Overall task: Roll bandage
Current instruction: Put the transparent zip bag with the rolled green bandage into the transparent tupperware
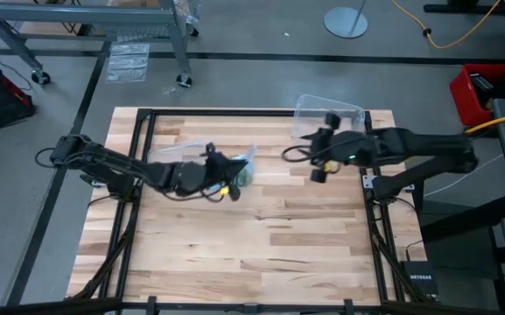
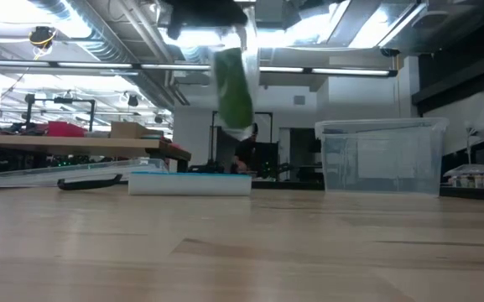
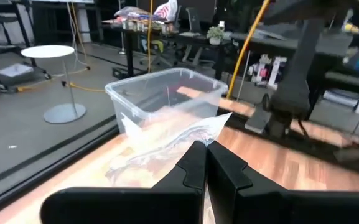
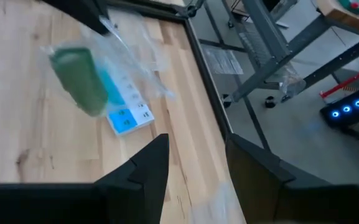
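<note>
The bandage (image 4: 79, 78) is a green roll inside a small clear plastic bag (image 2: 240, 84). The bag hangs in the air above the table's middle. My left gripper (image 1: 234, 173) reaches in from the table's left and is shut on the bag, with its fingers (image 3: 205, 155) together. My right gripper (image 1: 310, 150) hovers to the right of the bag, near the clear box, open (image 4: 195, 163) with nothing between its fingers. My left gripper pinches the clear bag's upper edge (image 3: 199, 135) between its two shut fingers, coming roughly level from the table's left. The bag hangs slack below the fingers, lifted clear of the table. The green bandage (image 2: 235, 92) sits inside it.
A clear plastic box (image 1: 326, 114) stands at the table's far right; it shows behind the bag in the left wrist view (image 3: 167, 93). A blue and white pill organizer (image 4: 128, 115) lies on the wood below the bag and at the back in the low view (image 2: 189, 183).
</note>
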`<state>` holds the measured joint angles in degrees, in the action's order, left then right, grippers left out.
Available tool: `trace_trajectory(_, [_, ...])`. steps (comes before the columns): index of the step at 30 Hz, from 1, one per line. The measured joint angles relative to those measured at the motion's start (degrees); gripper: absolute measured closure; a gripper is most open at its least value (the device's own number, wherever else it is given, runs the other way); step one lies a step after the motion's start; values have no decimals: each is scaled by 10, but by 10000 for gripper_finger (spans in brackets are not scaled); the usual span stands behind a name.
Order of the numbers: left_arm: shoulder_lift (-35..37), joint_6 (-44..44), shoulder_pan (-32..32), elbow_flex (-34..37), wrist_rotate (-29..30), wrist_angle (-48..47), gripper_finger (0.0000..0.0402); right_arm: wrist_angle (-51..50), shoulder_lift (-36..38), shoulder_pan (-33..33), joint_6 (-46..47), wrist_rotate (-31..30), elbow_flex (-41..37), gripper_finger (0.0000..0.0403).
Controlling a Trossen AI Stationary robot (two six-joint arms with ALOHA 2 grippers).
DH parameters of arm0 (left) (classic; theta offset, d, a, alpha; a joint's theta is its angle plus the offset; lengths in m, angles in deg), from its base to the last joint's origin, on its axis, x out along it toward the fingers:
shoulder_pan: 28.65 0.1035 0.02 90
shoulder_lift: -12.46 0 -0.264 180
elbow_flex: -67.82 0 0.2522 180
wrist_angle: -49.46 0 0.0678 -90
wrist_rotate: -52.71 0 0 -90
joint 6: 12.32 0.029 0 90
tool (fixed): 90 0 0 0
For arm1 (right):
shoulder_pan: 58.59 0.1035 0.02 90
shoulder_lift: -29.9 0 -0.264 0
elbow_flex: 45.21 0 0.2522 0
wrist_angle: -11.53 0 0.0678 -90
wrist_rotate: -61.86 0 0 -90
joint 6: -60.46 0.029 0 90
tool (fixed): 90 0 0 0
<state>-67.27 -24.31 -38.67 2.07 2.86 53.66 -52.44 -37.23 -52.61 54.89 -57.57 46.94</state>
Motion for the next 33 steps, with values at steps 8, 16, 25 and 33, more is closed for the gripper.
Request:
trace_trajectory(8, [-40, 4, 99, -4, -143, 148, 401, -37, 98, 0, 44, 0, -22, 239])
trace_trajectory(16, [-112, 0, 160, -68, -220, 220, 401, -41, 165, 0, 61, -15, -111, 239])
trace_trajectory(25, [-230, 9, 197, -233, -279, 218, 401, -40, 200, 0, 95, -175, -208, 239])
trace_trajectory(33, [-341, 5, 233, -382, -323, 217, 401, -39, 206, 0, 122, -190, -255, 240])
